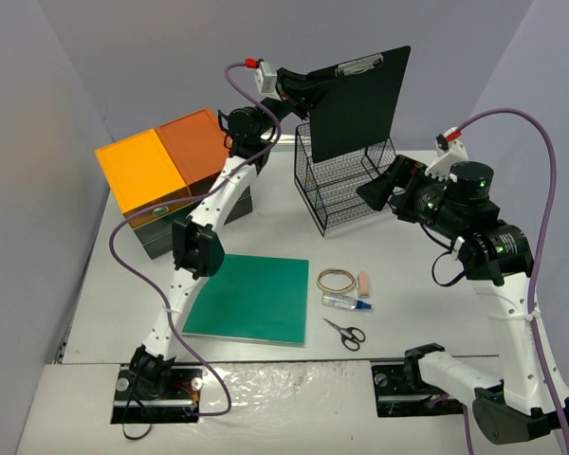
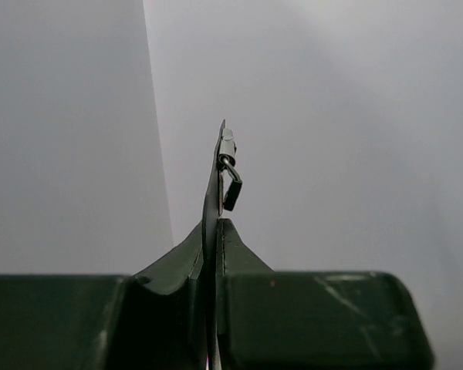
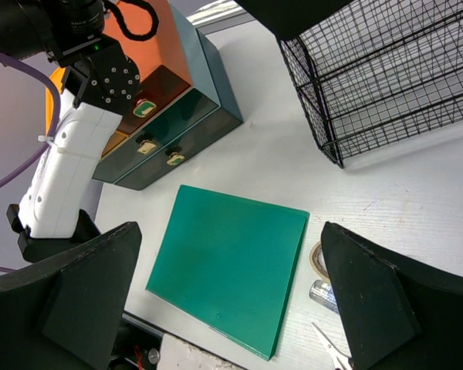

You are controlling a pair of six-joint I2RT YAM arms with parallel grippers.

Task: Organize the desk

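Observation:
The white desk (image 1: 408, 275) carries the items. My left gripper (image 1: 303, 90) is shut on a black clipboard (image 1: 360, 104) and holds it upright in the air above a black wire rack (image 1: 346, 185). In the left wrist view the clipboard (image 2: 214, 193) shows edge-on, pinched between the fingers, its metal clip (image 2: 230, 173) towards the far end. My right gripper (image 1: 375, 192) is open and empty, raised beside the rack's right side. In the right wrist view the right gripper (image 3: 231, 285) hangs open over the desk (image 3: 278, 154).
A flat green board (image 1: 251, 299) lies front centre. Right of it lie a tape ring (image 1: 336, 280), a pink eraser (image 1: 364, 282), a small tube (image 1: 346, 302) and scissors (image 1: 344, 332). An orange-and-yellow-topped dark drawer unit (image 1: 166, 175) stands at the back left.

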